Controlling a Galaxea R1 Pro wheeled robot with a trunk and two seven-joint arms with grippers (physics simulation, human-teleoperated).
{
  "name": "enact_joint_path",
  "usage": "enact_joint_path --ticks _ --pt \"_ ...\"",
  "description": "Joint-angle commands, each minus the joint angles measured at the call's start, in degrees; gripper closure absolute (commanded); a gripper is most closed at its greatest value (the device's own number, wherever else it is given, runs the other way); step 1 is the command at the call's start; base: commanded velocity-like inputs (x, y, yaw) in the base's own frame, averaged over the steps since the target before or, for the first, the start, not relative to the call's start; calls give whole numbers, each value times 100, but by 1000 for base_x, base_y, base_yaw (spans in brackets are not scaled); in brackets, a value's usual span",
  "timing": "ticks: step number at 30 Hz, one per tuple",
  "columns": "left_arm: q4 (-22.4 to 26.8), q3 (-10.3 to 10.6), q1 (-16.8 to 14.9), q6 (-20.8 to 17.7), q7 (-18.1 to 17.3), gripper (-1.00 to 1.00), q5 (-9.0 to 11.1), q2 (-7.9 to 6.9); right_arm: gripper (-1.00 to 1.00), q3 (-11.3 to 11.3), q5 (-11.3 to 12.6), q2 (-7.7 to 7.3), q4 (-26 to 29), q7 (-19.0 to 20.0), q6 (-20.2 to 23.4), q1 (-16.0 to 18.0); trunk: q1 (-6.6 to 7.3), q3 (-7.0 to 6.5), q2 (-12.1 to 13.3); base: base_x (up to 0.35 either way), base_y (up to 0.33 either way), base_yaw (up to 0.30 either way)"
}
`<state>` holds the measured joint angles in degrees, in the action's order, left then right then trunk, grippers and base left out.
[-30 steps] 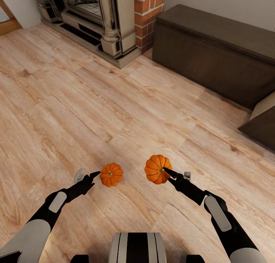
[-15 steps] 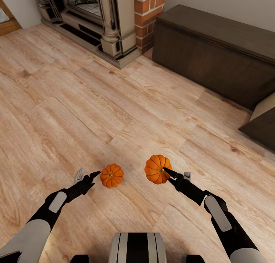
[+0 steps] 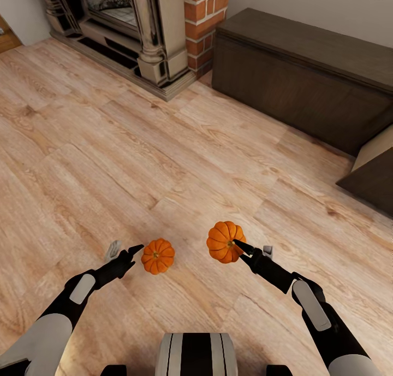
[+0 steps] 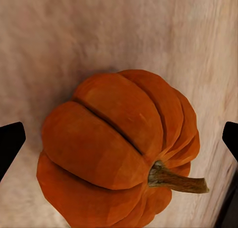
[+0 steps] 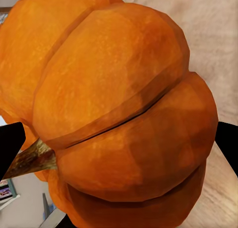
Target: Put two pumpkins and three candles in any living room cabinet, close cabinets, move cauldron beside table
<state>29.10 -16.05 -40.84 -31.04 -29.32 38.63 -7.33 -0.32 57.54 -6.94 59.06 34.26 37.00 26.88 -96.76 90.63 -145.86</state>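
Note:
Two bright-orange pumpkins are in view over the light wood floor. The smaller-looking pumpkin [image 3: 158,256] [image 4: 114,148] lies on the floor with a shadow under it, just past my left gripper [image 3: 124,249] [image 4: 119,138], whose fingers stand wide open on either side of it. The other pumpkin [image 3: 224,242] [image 5: 124,114] hangs above the floor, held in my right gripper [image 3: 254,249] [image 5: 119,143]. The dark-brown cabinet [image 3: 305,75] runs along the white wall at the back right. No candles or cauldron are in view.
A pulled-out cabinet drawer [image 3: 371,182] with a pale inside juts out at the right edge. The fireplace [image 3: 136,26] and its red-brick column [image 3: 204,15] stand at the back left. Open wood floor [image 3: 136,146] lies between me and the cabinet.
The whole view has shifted a little, so the camera moved. The floor pumpkin has slipped slightly lower and left relative to my left gripper. The right pumpkin stays fixed in the right gripper.

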Motion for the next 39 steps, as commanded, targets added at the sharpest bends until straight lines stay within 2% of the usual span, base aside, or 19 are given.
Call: enact_joint_path --ticks 1,11,21,37,39 --pt "-1 -21 -3 -43 -10 -100 21 2 100 -3 38 -1 0 -7 41 2 1 3 -1 0 0 -2" --pt "-1 -21 -3 -43 -12 -100 21 3 100 -3 38 -1 0 0 37 2 1 3 -1 0 0 -5" --pt "-1 -21 -3 -46 -64 -100 21 -3 100 -3 38 -1 0 2 38 2 1 -10 -1 0 0 -115" --pt "-1 -18 -3 -48 -90 -100 22 -6 100 -3 38 -1 0 2 41 2 1 -11 -1 0 0 -5" --pt "-1 -18 -3 -45 -86 -100 17 -6 100 -3 38 -1 0 2 43 2 -4 33 -4 0 0 0"
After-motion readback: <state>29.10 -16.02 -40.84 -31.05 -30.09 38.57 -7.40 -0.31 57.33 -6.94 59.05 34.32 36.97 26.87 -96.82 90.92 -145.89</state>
